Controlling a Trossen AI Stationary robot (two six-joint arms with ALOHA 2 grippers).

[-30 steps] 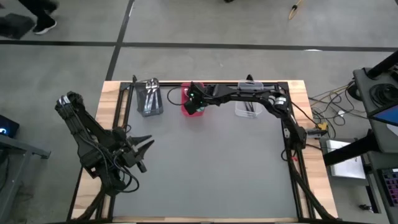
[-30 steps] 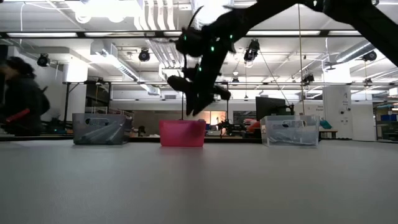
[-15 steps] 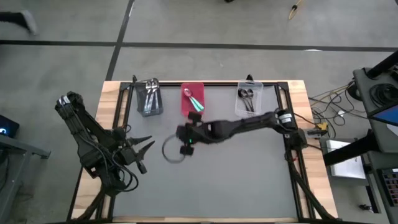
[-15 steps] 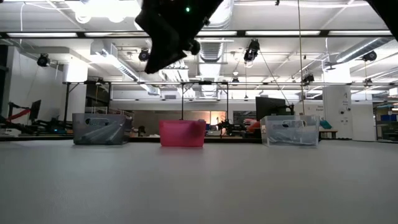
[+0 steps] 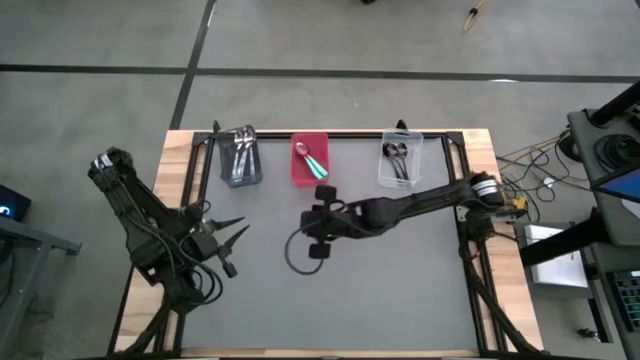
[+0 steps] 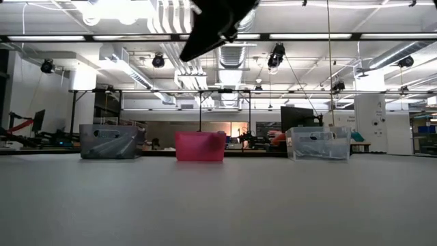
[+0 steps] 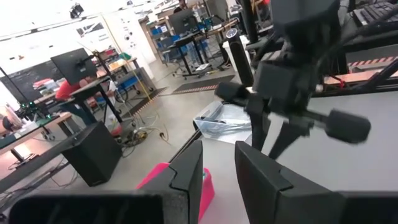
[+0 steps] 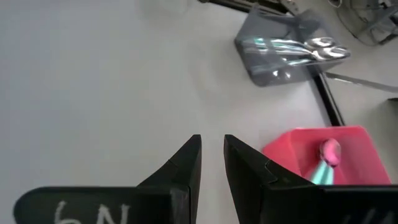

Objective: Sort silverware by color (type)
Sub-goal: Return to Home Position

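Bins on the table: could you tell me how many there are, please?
3, along the far edge of the table: a grey bin at the left, a red bin in the middle, a clear bin at the right. None appears hidden.

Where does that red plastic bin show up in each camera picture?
High view: red plastic bin, middle of three along the table's far edge.
Low view: centre, far edge.
Left wrist view: partly hidden behind the left gripper.
Right wrist view: just past the right gripper.
Shared landmark, except left wrist: the grey plastic bin beside it.
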